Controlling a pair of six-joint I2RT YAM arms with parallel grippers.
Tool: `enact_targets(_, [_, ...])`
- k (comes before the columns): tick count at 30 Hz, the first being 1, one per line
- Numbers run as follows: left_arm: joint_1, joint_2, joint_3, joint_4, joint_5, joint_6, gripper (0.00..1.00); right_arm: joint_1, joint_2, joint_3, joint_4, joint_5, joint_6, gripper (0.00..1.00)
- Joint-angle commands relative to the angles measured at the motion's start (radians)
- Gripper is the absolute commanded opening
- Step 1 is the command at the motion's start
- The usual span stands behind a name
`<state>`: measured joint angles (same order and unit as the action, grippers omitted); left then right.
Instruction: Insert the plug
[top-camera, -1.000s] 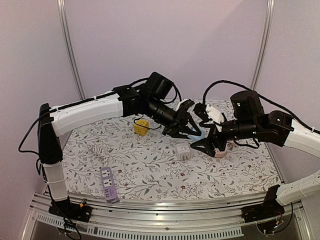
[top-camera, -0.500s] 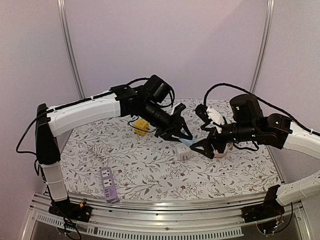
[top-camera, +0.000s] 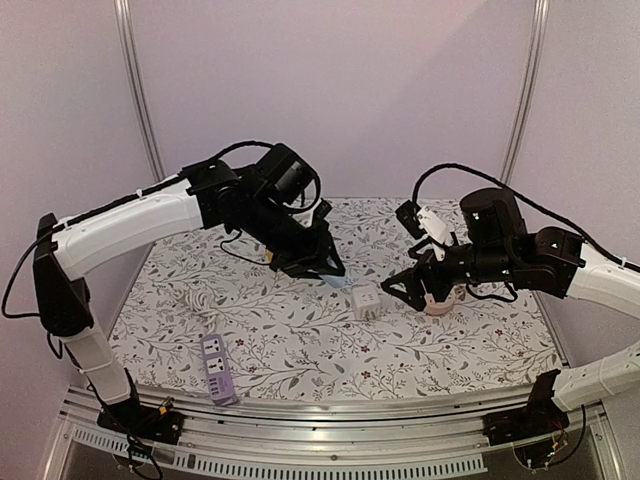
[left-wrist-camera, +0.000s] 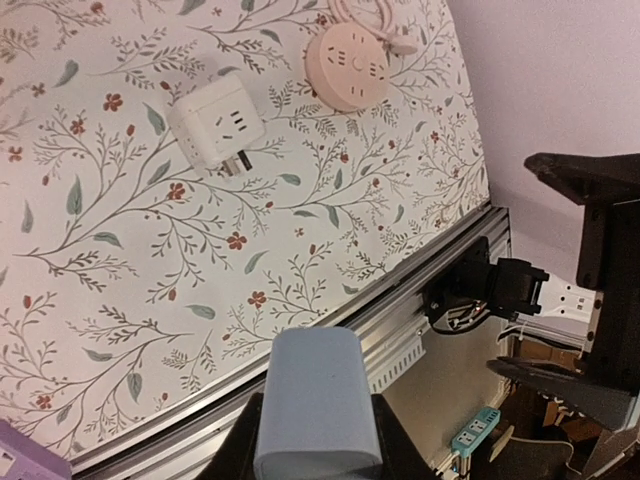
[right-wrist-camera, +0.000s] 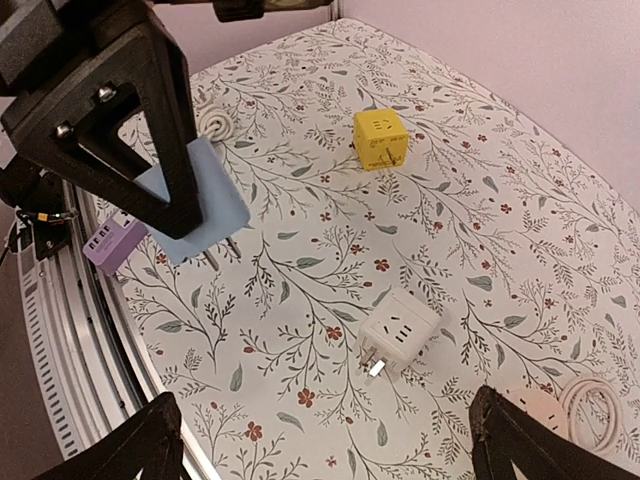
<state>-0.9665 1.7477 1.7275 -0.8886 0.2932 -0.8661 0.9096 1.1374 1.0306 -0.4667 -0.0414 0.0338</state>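
My left gripper (top-camera: 322, 268) is shut on a light blue plug block (top-camera: 334, 281) and holds it above the table, left of the white cube socket (top-camera: 365, 301). In the left wrist view the blue plug (left-wrist-camera: 315, 400) sits between the jaws of the left gripper (left-wrist-camera: 315, 452); the white cube (left-wrist-camera: 217, 125) lies far below. My right gripper (top-camera: 406, 289) is open and empty, just right of the white cube. In the right wrist view the right gripper (right-wrist-camera: 325, 450) hangs above the white cube (right-wrist-camera: 400, 333), whose prongs point down-left; the blue plug (right-wrist-camera: 195, 205) shows two metal pins.
A pink round socket (top-camera: 440, 303) lies under the right arm. A yellow cube (right-wrist-camera: 380, 138) sits behind. A purple power strip (top-camera: 217, 368) lies near the front left edge, with a white cable coil (top-camera: 197, 297) behind it.
My left arm has swung left and back with the blue plug, away from the white cube. The right gripper has stayed almost where it was.
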Motion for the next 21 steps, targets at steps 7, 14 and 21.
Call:
enact_targets(7, [0.003, -0.148, -0.119, -0.225, -0.270, -0.102, 0.00, 0.008, -0.045, 0.006, -0.025, 0.269, 0.080, 0.99])
enact_targets(14, [0.000, -0.290, -0.237, -0.349, -0.358, -0.205, 0.00, 0.008, -0.012, 0.023, -0.091, 0.339, 0.132, 0.99])
enact_targets(21, [0.004, -0.418, -0.369, -0.435, -0.432, -0.310, 0.00, 0.008, 0.040, 0.064, -0.179, 0.321, 0.144, 0.99])
